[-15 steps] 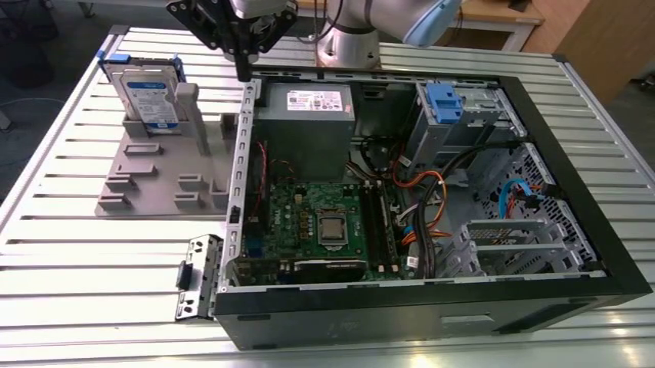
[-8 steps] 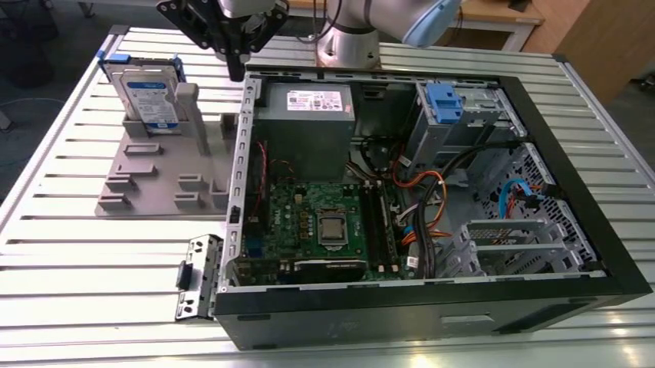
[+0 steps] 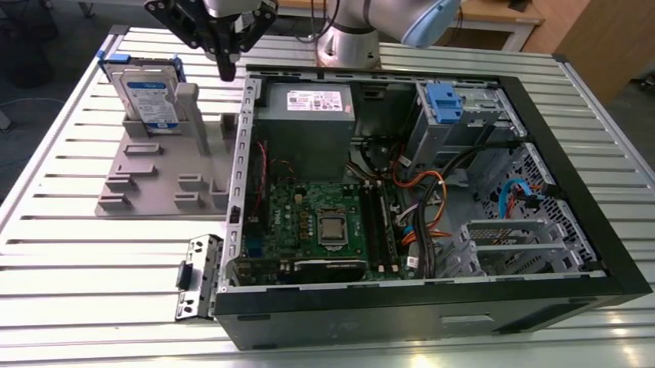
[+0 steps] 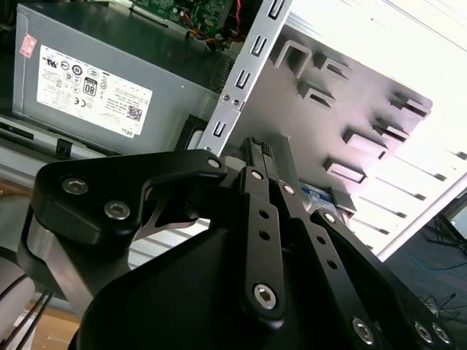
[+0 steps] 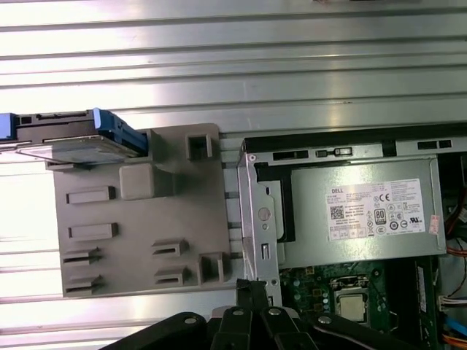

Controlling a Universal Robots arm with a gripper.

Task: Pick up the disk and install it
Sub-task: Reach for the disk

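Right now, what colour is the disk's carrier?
Bright blue; the carrier shows best in the exterior view.

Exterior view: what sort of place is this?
Probably a robotics lab bench for computer assembly: an opened computer case lies on a slotted metal table, the disk stands in a grey fixture beside it, and the arm's tool hangs above.

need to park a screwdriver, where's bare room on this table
Bare table slats run between the grey fixture plate and the near edge, on the exterior view's left of the computer case. Crowded: the plate's blocks and inside the case.
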